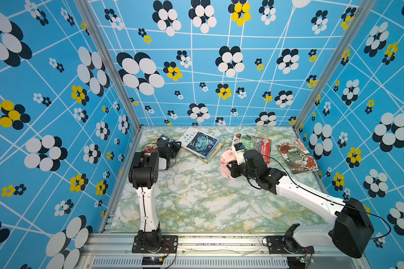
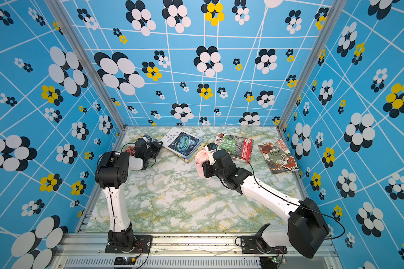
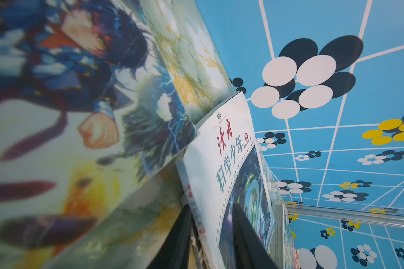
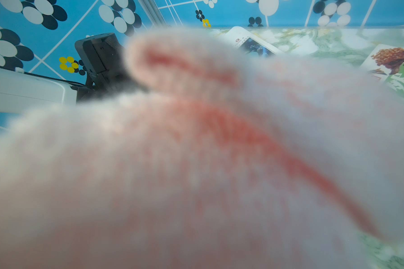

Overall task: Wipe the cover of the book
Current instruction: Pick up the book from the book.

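No wiping is judged done yet. The white book (image 1: 202, 144) lies on the table (image 1: 196, 198). Its edge is set between the fingers of the left gripper (image 3: 211, 207); whether it is squeezed cannot be told. Just beside the book, a pink cloth (image 1: 226, 160) is clamped in the right gripper (image 1: 231, 168).

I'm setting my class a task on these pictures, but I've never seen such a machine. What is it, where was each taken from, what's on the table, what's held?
Two robot arms stand at the front edge of the table, each ending in a pincer. Two pictures look down on the whole scene; two come from cameras on the arms' wrists. At the back lie books. The right pincer is shut on a pink cloth. The left pincer has a finger on each side of the white book's edge; whether it grips yet is unclear.
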Controlling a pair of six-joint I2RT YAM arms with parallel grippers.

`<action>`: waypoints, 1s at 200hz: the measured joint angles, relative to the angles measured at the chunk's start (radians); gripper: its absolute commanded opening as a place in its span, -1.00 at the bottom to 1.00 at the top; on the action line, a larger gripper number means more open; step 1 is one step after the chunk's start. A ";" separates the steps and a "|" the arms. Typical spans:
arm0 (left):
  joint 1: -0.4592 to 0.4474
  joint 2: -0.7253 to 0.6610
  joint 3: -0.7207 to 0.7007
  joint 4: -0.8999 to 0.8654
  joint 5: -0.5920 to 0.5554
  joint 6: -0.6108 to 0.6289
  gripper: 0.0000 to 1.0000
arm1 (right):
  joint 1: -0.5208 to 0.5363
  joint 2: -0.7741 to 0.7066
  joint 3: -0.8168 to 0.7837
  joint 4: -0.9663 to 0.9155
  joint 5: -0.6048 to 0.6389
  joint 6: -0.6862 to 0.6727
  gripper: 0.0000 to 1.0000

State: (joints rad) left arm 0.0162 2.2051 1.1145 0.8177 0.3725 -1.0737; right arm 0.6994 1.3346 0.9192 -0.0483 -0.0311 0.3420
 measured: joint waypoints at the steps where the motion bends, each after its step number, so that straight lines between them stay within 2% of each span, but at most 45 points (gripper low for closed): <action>1: 0.000 0.000 0.000 0.000 0.000 0.001 -0.44 | 0.000 0.000 0.000 0.000 0.000 0.000 -1.00; 17: 0.004 0.007 0.007 0.006 0.008 0.000 -0.46 | 0.000 -0.003 -0.006 0.000 0.000 0.000 -1.00; 49: 0.006 0.035 0.024 0.014 0.026 0.001 -0.68 | 0.000 -0.003 -0.010 0.000 0.000 0.000 -1.00; 128: 0.008 0.052 0.073 -0.008 0.092 0.004 -0.83 | 0.000 -0.004 -0.010 0.000 0.000 0.000 -1.00; 157: 0.010 0.052 0.099 -0.026 0.151 0.013 -0.98 | 0.000 -0.004 -0.010 -0.001 0.002 -0.001 -1.00; 200: 0.003 0.014 0.086 -0.059 0.256 0.027 -1.00 | -0.008 -0.004 -0.008 -0.033 0.023 -0.021 -1.00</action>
State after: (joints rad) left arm 0.0193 2.2192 1.2003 0.7586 0.6289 -1.0466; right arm 0.6918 1.3304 0.9112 -0.0814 -0.0086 0.3214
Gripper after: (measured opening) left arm 0.087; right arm 0.130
